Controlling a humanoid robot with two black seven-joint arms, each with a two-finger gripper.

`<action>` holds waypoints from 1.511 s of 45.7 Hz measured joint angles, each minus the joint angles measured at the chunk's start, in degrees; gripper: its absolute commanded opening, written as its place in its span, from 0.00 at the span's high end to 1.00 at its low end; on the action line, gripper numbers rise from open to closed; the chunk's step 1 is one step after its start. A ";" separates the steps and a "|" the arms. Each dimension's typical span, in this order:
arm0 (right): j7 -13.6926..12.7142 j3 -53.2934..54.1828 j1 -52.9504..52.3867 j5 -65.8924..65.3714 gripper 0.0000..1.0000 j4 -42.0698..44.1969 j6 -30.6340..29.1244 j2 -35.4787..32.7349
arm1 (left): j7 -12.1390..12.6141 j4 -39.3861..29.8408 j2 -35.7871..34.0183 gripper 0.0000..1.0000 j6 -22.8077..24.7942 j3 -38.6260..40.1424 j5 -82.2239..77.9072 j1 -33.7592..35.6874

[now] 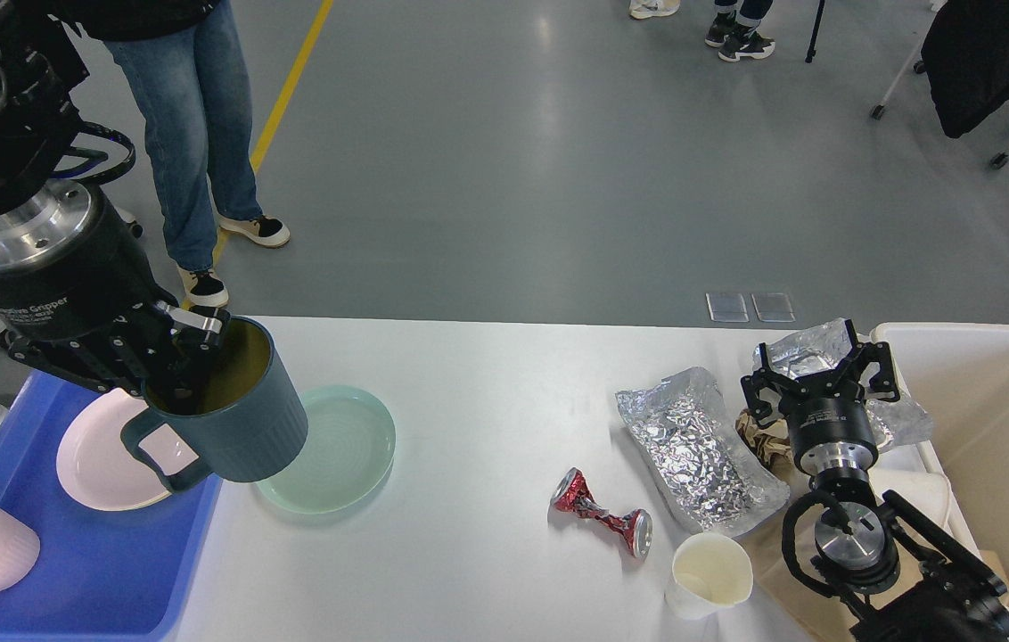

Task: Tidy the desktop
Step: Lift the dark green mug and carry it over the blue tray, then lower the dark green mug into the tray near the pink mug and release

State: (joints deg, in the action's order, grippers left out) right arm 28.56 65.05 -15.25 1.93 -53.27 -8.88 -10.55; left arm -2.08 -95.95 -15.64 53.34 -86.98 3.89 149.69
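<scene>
**Dark teal mug held above the desktop's left end**

The left gripper point(179, 357) clamps the rim of a dark teal mug point(233, 410) (handle toward the blue tray point(94, 571)), above the white desktop point(487, 410) beside a pale green plate point(340, 450). Toward the desktop's right end, the right gripper point(821, 370) is spread wide over crumpled foil point(696, 446).
</scene>
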 measured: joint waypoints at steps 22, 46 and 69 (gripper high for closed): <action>0.00 0.00 -0.05 0.00 0.00 -0.08 0.00 0.00 | -0.69 15.45 -13.62 1.00 -1.01 -1.96 -13.44 -22.05; 0.00 0.00 0.04 0.00 0.00 -0.10 0.00 0.00 | -0.32 38.20 -30.38 1.00 -10.19 30.56 -36.50 -66.58; 0.00 0.00 0.04 0.00 0.00 -0.08 0.00 0.00 | -0.70 39.28 -30.77 1.00 -22.02 33.47 -39.38 -76.27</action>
State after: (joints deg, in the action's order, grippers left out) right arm 28.56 65.04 -15.21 1.93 -53.35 -8.88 -10.55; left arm -2.77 -56.67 -46.41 31.31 -53.51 -35.50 73.42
